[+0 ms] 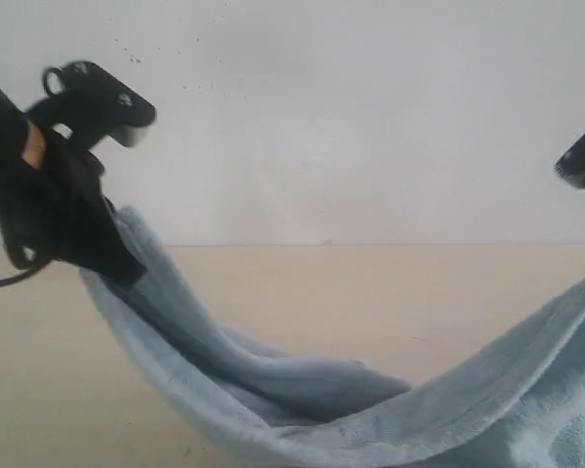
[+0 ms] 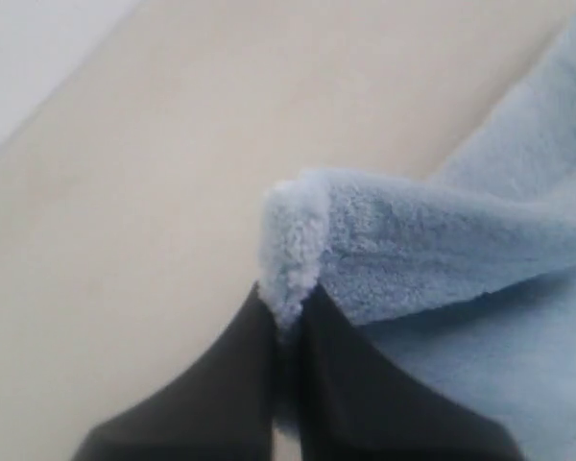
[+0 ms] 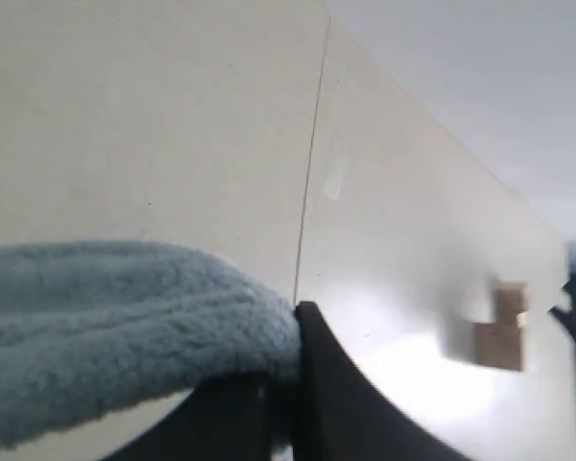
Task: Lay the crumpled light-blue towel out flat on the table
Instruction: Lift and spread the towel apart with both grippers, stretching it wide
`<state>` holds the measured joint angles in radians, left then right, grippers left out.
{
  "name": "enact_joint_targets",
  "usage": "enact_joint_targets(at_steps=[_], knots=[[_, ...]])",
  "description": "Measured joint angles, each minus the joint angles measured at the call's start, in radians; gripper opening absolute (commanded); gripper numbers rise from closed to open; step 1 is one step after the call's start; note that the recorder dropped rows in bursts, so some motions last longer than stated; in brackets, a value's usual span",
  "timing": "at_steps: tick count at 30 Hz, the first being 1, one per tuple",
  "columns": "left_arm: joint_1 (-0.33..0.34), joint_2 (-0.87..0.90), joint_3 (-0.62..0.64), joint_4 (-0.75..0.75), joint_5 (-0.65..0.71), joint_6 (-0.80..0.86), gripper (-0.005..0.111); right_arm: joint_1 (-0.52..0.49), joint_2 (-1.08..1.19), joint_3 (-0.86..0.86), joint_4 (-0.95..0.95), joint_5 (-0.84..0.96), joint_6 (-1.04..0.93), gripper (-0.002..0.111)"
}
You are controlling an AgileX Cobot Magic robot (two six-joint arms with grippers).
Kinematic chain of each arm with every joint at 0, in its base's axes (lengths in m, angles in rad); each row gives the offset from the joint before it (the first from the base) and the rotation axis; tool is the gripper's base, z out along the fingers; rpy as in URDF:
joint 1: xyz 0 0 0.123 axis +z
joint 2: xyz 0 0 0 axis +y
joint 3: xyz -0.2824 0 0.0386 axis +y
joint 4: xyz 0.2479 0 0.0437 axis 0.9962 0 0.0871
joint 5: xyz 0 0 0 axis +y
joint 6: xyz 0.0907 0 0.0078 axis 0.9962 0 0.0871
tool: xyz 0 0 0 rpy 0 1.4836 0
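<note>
The light-blue towel (image 1: 351,400) hangs in a sagging curve above the beige table (image 1: 302,292), held up at both ends. My left gripper (image 1: 117,255) is shut on its left corner, high at the left. In the left wrist view the black fingers (image 2: 240,384) pinch a fluffy towel corner (image 2: 293,250), with the left gripper (image 2: 286,322) closed around it. My right gripper (image 3: 286,355) is shut on the other towel end (image 3: 125,327), which drapes over one finger. In the exterior view only a dark part of the right arm (image 1: 583,156) shows; its fingertips lie outside the frame.
A white speckled wall (image 1: 351,117) rises behind the table. In the right wrist view a thin seam (image 3: 312,163) runs across the tabletop, and a small tan block (image 3: 499,336) shows, blurred, near the far edge.
</note>
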<state>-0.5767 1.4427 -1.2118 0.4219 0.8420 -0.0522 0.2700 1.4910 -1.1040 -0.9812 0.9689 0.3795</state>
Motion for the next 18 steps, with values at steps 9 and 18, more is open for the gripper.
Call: enact_joint_targets(at_steps=[9,18], knots=[[0.0,-0.256,0.06,0.31,0.11,-0.23,0.004,-0.09,-0.162,0.0,0.268,-0.216,0.034,0.0],[0.0,-0.37,0.182,0.407,0.226,-0.232,0.004,-0.09,-0.218,0.0,0.258,-0.194,0.027,0.0]])
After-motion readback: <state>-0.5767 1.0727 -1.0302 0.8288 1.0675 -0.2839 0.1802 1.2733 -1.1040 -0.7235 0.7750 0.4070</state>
